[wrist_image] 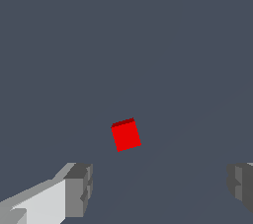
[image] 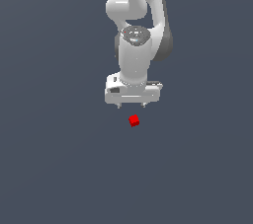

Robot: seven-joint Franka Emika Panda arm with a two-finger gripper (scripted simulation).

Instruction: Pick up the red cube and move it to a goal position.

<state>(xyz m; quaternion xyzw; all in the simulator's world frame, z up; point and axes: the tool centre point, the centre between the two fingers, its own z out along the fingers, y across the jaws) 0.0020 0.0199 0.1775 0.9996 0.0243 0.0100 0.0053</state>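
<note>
Red cube [image: 134, 120] lies alone on the flat dark grey bench [image: 54, 168]. No container, tray or bin shows in either view; the cube sits directly on the bare surface, inside nothing.

Orientation: the cube rests flat on one face, top face level. It is turned about the vertical, so its edges run askew to the frame edges in both views. In the wrist view the red cube [wrist_image: 126, 135] shows a bright top face and a thin darker strip of one side face. All faces look alike and equal; no long axis can be told, and no face is marked to give a heading.

Claw [image: 131, 105]: white hand pointing straight down from the white arm [image: 141, 16], two short dark finger stubs showing under the hand body. In the wrist view the fingers [wrist_image: 79, 188] stand wide apart, one at each side of the frame, nothing between them. Fingers parted, gripping nothing.

Relation: in the exterior view the cube shows just below the fingertips, a little toward the exterior view's right of the hand's middle, with a gap of bare bench between. No contact. In the wrist view the cube is ahead of the fingers, not between them.
</note>
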